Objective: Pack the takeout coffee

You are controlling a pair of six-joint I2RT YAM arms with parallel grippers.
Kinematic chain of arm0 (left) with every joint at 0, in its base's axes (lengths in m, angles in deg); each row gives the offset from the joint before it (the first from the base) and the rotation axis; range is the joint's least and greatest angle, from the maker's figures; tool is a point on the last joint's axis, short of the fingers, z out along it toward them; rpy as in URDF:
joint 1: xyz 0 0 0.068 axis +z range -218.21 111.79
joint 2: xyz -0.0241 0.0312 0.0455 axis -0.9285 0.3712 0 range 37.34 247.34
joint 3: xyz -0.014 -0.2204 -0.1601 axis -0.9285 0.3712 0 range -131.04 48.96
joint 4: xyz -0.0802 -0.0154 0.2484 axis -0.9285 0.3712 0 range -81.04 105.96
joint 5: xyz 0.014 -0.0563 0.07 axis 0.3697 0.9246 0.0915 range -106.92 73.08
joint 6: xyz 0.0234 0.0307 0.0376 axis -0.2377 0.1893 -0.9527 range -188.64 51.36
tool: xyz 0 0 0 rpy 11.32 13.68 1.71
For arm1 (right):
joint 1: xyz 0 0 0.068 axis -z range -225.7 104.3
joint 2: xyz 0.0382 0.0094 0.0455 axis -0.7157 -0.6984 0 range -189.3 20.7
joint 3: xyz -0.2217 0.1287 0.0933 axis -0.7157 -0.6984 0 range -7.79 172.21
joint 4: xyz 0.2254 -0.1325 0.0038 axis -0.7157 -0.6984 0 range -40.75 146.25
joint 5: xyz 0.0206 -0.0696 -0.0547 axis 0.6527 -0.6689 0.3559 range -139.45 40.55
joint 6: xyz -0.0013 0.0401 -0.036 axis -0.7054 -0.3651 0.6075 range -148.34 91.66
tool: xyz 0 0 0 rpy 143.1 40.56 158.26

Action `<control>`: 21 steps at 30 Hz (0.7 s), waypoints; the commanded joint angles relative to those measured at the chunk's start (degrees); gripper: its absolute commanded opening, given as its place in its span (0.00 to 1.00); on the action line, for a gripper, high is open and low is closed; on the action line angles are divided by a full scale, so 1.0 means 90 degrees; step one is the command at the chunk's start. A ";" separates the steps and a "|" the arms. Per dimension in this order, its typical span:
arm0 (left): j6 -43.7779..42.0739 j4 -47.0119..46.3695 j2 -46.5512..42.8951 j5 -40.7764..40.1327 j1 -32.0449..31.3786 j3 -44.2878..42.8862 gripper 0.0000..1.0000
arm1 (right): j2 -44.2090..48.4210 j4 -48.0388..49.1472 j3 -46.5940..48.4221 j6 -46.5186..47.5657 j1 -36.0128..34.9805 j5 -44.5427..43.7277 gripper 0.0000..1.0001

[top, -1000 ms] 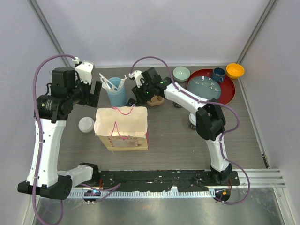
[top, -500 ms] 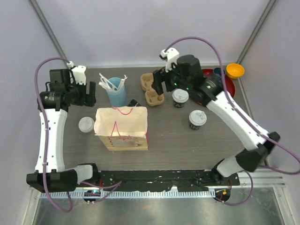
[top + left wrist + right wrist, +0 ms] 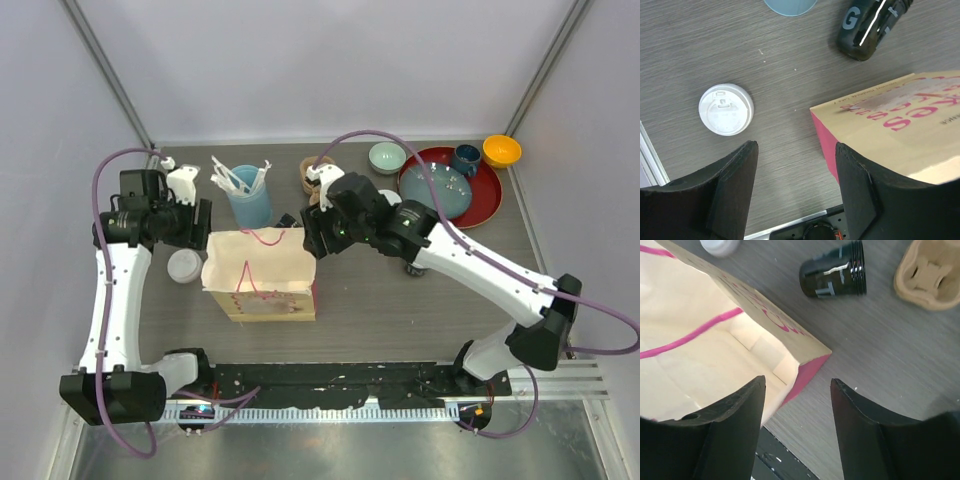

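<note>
The takeout coffee cups are partly hidden under my right arm in the top view and lie outside both wrist views. A white sip lid [image 3: 184, 265] [image 3: 726, 109] sits left of the open paper bag [image 3: 260, 275]; what is under it I cannot tell. My left gripper [image 3: 197, 228] [image 3: 796, 147] hovers open between that lid and the bag's left edge [image 3: 880, 130], holding nothing. My right gripper [image 3: 312, 235] [image 3: 797, 382] is open and empty over the bag's right top corner [image 3: 810, 355].
A black container [image 3: 870, 25] [image 3: 832, 272] lies on its side behind the bag. A light-blue cup of white utensils [image 3: 247, 200] and a cardboard cup carrier [image 3: 313, 175] [image 3: 927, 277] stand further back. At the back right are a green bowl [image 3: 386, 157], a red tray [image 3: 485, 205], a blue mug [image 3: 466, 158] and an orange bowl [image 3: 501, 150].
My right arm has swung left and forward from the cups by the carrier to the bag's right corner, partly covering them. My left gripper has come nearer the bag's left side.
</note>
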 commanded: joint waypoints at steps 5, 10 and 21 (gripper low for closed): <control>-0.0191 -0.0090 -0.0192 0.0686 -0.0028 0.0211 0.66 | -0.0169 -0.0383 0.0339 -0.0189 -0.0045 -0.0188 0.37; -0.0220 -0.0353 0.0032 0.0775 -0.0145 0.0065 0.66 | 0.0083 -0.0930 0.0397 0.0016 -0.0045 -0.0695 0.01; -0.0815 -0.0822 0.1575 0.0315 -0.1883 -0.1009 0.71 | 0.1373 -0.2493 -0.0257 0.1294 0.2209 0.1196 0.01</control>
